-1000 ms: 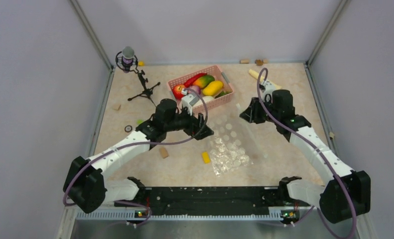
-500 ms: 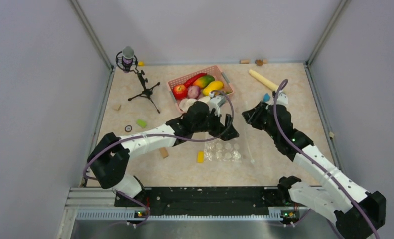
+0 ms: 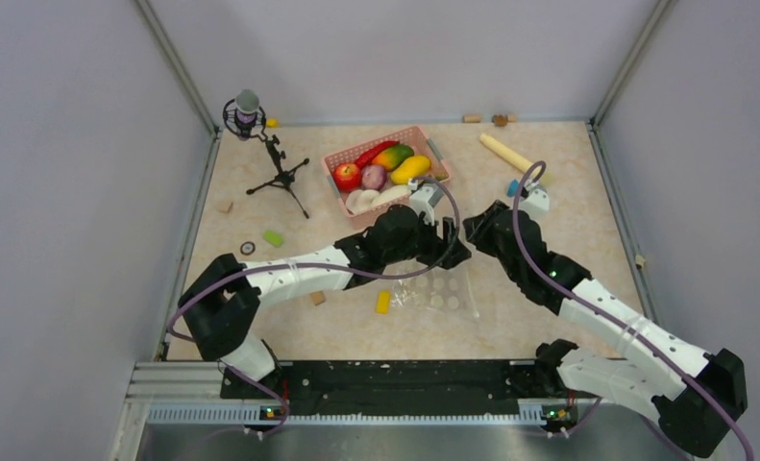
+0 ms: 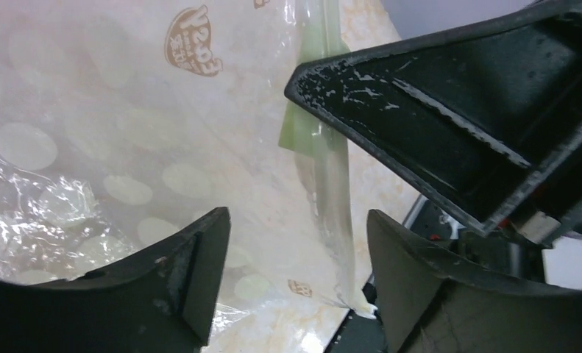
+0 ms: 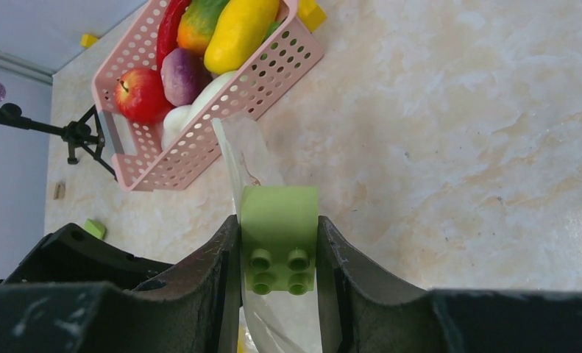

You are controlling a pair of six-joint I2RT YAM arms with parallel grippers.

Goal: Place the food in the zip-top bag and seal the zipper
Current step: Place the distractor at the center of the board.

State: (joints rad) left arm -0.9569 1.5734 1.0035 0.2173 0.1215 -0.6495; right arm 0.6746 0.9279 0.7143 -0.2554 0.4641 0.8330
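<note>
Two tools: the left tool [image 3: 453,248] and the right tool [image 5: 279,254]. One zip-top bag [image 3: 440,288]. One pink basket [image 3: 356,146] holding at least eight pieces of food: one red apple [image 3: 347,175], one purple onion [image 3: 374,177], two mangoes, a yellow mango [image 3: 410,169] and an orange-green mango [image 3: 393,156], one red chili [image 3: 373,152], two white pieces [image 3: 361,200] and a green one. One microphone stand [image 3: 280,173]. One cream rod [image 3: 505,152]. Two green pieces: a green brick [image 5: 280,213] and a green block [image 3: 274,237]. Yellow blocks [image 3: 383,302] and tan blocks [image 3: 317,297] number perhaps three and five; they are too tiny for a firm count.
</note>
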